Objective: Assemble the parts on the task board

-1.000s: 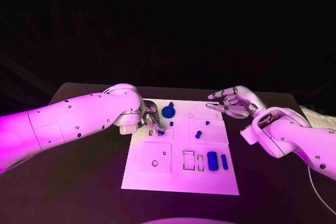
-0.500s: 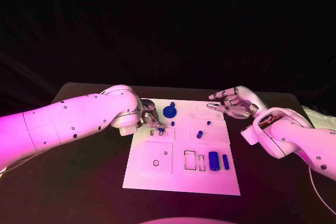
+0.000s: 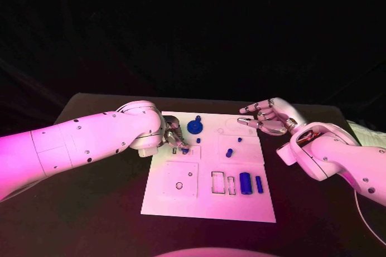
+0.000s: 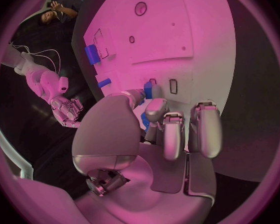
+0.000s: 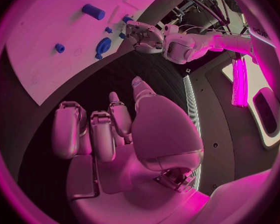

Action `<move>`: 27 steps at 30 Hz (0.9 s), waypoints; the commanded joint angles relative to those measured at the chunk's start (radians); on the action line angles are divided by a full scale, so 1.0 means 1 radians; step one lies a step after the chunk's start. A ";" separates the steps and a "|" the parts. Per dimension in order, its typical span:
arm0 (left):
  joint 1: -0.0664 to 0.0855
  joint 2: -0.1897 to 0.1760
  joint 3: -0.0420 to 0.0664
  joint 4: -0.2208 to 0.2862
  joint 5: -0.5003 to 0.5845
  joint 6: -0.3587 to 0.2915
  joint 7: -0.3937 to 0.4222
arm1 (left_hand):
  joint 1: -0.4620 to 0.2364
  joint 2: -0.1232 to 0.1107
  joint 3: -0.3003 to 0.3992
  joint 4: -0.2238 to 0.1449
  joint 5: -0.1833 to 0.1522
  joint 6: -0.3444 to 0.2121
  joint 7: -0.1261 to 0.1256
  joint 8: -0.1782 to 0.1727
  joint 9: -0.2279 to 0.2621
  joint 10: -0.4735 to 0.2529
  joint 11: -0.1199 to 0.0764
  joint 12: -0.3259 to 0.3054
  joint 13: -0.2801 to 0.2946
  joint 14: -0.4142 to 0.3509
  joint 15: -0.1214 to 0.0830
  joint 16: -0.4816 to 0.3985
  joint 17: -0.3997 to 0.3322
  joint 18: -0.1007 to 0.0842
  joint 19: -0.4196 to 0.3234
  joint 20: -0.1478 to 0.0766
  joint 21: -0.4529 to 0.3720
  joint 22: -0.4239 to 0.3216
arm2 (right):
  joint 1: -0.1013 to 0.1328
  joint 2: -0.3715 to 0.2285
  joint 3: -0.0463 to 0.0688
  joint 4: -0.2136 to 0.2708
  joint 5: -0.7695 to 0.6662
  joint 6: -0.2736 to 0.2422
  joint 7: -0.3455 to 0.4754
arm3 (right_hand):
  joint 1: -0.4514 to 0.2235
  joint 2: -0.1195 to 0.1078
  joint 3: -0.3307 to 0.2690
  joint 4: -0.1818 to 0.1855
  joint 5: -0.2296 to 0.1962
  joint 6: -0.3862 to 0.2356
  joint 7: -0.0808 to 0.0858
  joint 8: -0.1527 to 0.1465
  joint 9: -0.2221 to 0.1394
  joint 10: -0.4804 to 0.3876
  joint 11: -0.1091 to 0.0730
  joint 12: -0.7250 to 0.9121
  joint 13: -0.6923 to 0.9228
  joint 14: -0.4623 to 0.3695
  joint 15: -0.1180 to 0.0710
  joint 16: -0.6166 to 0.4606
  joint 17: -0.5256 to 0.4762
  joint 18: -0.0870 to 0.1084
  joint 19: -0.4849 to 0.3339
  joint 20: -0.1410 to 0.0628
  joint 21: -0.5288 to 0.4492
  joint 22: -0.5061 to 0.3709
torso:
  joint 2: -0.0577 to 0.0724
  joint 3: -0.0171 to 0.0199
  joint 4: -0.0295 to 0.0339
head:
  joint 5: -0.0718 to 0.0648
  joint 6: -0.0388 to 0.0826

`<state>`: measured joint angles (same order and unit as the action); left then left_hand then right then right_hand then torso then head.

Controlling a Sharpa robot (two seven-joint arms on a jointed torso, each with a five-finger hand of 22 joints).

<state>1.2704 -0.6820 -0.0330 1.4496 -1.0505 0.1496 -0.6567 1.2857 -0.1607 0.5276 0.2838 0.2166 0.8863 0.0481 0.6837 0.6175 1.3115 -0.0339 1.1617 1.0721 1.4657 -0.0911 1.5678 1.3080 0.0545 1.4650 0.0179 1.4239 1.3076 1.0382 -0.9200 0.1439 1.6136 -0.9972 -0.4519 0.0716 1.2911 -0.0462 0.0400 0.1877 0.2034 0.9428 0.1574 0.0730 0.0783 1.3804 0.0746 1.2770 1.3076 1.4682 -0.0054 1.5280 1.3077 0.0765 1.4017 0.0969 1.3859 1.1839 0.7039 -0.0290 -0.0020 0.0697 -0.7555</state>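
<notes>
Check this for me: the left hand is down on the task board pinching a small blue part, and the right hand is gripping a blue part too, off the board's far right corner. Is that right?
Not quite. The left hand is on the task board pinching a small blue part, but the right hand grips nothing. The head view and the right wrist view show its fingers apart, hovering off the board's far right corner.

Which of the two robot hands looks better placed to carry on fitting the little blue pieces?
Probably the left robot hand: its fingertips are down on the task board at a small blue part. The right robot hand hovers off the board's far corner, holding nothing.
</notes>
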 commanded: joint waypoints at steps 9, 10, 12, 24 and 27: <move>-0.006 -0.002 0.000 0.009 -0.105 0.052 0.005 | -0.013 -0.002 0.176 -0.174 0.005 0.001 -0.008 0.005 0.004 0.008 0.000 0.003 0.002 0.105 -0.004 0.003 0.263 -0.008 0.038 -0.005 0.004 0.042 | -0.001 0.001 0.000 0.001 0.000 0.020 0.010 | -0.002 0.008 -0.007 0.001 0.002 0.006 0.001 0.005 0.001 0.000 -0.003 0.004 0.036 0.083 0.000 -0.004 0.183 0.000 -0.005 0.001 -0.006 -0.001 | 0.001 -0.0005 -0.0005 | 0.003 -0.002; -0.006 -0.003 0.000 0.010 -0.108 0.054 0.005 | -0.013 -0.002 0.176 -0.174 0.005 0.001 -0.008 0.005 0.004 0.008 0.000 0.003 0.002 0.105 -0.004 0.003 0.263 -0.008 0.038 -0.005 0.004 0.042 | -0.001 0.001 0.000 0.001 0.001 0.021 0.010 | -0.002 0.008 -0.007 0.001 0.002 0.006 0.001 0.005 0.001 0.000 -0.003 0.004 0.036 0.083 0.000 -0.004 0.183 0.000 -0.005 0.001 -0.006 -0.001 | 0.001 -0.0008 -0.0007 | 0.003 -0.002; -0.006 -0.005 0.000 0.012 -0.112 0.059 0.005 | -0.013 -0.002 0.176 -0.174 0.005 0.001 -0.008 0.005 0.004 0.008 0.000 0.003 0.002 0.105 -0.004 0.003 0.263 -0.008 0.038 -0.005 0.004 0.042 | -0.001 0.001 0.000 0.001 0.001 0.021 0.011 | -0.002 0.008 -0.007 0.001 0.002 0.006 0.001 0.005 0.001 0.000 -0.003 0.004 0.036 0.083 0.000 -0.004 0.183 0.000 -0.005 0.001 -0.006 -0.001 | 0.001 -0.0004 -0.0009 | 0.004 -0.002; -0.007 -0.015 0.000 0.025 -0.117 0.088 0.003 | -0.036 -0.016 0.196 -0.199 0.038 0.008 -0.009 0.008 0.012 0.018 -0.002 0.011 0.012 0.105 -0.005 0.003 0.263 -0.010 0.041 -0.006 0.008 0.051 | -0.002 0.002 0.000 0.000 0.001 0.023 0.011 | -0.002 0.009 -0.009 0.002 0.005 0.006 0.001 0.005 0.001 -0.001 -0.003 0.002 0.035 0.083 0.000 -0.005 0.181 0.001 -0.006 0.001 -0.007 -0.004 | 0.000 0.0000 0.0000 | 0.003 -0.006; -0.007 -0.016 0.000 0.027 -0.118 0.089 0.004 | -0.043 -0.018 0.200 -0.205 0.050 0.010 -0.010 0.008 0.014 0.019 -0.002 0.012 0.013 0.105 -0.006 0.003 0.263 -0.010 0.042 -0.007 0.009 0.053 | -0.002 0.002 0.000 0.001 0.001 0.024 0.011 | -0.002 0.009 -0.009 0.002 0.005 0.006 0.001 0.005 0.001 -0.001 -0.003 0.002 0.035 0.083 0.000 -0.005 0.181 0.001 -0.006 0.001 -0.007 -0.004 | 0.000 0.0006 -0.0002 | 0.004 -0.007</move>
<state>1.2656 -0.6965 -0.0312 1.4766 -1.1530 0.2044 -0.6488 1.2532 -0.1803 0.5444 0.2672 0.2622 0.8952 0.0425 0.6883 0.6329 1.3225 -0.0378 1.1701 1.0843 1.4657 -0.0911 1.5677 1.3077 0.0547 1.4650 0.0180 1.4290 1.3075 1.0371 -0.9193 0.1437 1.6136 -0.9946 -0.4426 0.0734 1.2911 -0.0462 0.0359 0.1918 0.2033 0.9428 0.1574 0.0730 0.0780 1.3804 0.0746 1.2770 1.3076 1.4682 -0.0054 1.5280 1.3074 0.0766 1.4017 0.0969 1.3859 1.1811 0.7039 -0.0290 -0.0020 0.0729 -0.7619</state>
